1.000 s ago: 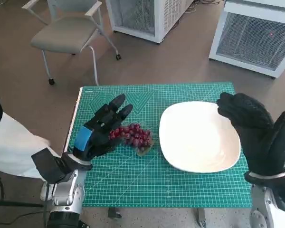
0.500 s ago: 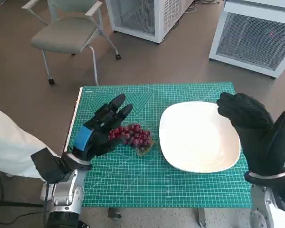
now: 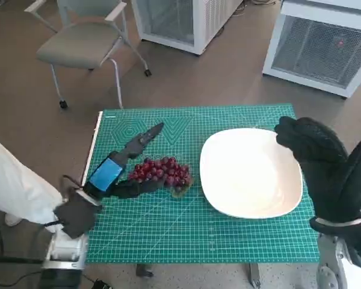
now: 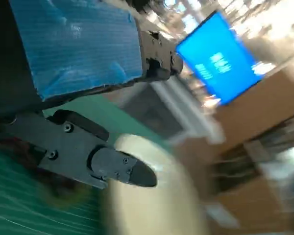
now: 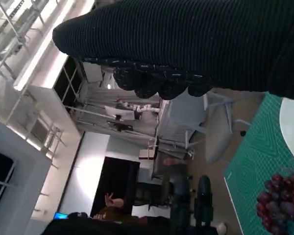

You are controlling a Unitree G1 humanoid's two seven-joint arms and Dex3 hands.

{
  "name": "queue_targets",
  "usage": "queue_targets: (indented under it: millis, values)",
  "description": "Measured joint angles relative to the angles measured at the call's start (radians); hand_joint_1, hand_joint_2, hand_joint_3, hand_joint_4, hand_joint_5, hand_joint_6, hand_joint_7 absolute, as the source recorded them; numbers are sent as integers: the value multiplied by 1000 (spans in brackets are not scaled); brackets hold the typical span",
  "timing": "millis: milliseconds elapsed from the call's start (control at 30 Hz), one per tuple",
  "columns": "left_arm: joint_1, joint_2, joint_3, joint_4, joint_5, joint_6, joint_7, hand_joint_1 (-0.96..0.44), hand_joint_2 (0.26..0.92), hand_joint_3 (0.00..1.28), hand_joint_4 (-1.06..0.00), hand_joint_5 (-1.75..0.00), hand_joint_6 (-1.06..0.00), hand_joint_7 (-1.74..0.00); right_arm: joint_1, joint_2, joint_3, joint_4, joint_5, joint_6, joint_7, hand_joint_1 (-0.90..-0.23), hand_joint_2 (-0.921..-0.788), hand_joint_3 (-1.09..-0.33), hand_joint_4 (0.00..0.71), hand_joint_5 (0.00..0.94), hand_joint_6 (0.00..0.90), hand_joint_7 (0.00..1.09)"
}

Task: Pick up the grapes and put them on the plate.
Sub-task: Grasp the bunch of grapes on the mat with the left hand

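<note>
A bunch of dark red grapes (image 3: 162, 171) lies on the green cutting mat (image 3: 168, 223), just left of the white plate (image 3: 249, 174). My left hand (image 3: 117, 168), blue tape on its back, hovers at the bunch's left end. Its fingers (image 3: 145, 136) stretch along the far side and its thumb lies along the near side; it holds nothing. The left wrist view is blurred, showing its fingers (image 4: 112, 166) before the pale plate (image 4: 152, 196). My gloved right hand (image 3: 325, 165) hovers over the plate's right rim, empty. The right wrist view shows the glove (image 5: 186, 44) and the grapes (image 5: 279, 200).
A grey chair (image 3: 84, 42) and two white cabinets (image 3: 180, 21) (image 3: 325, 48) stand on the floor beyond the table. A person's white clothing (image 3: 12, 186) is close at the table's left. The mat's left edge (image 3: 95, 150) runs near my left hand.
My left hand has turned above the grapes, fingers now stretched along their far side and thumb at the near side. The view shifted slightly. The right hand has not moved.
</note>
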Motion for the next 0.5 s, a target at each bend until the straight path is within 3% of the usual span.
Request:
queue_targets:
  millis: [233,500]
  values:
    - [36,71,-82,-250,272,194,-13,-136,720,6,1,1,-108,-25,0,0,0,1,0,0,1,-335,-921,-600,463,830,247,983]
    - [41,80,-174,-362,380,349,-43,-132,718,4,1,1,-142,-30,2,0,0,2,1,1,3,-333,-921,-601,462,831,247,985]
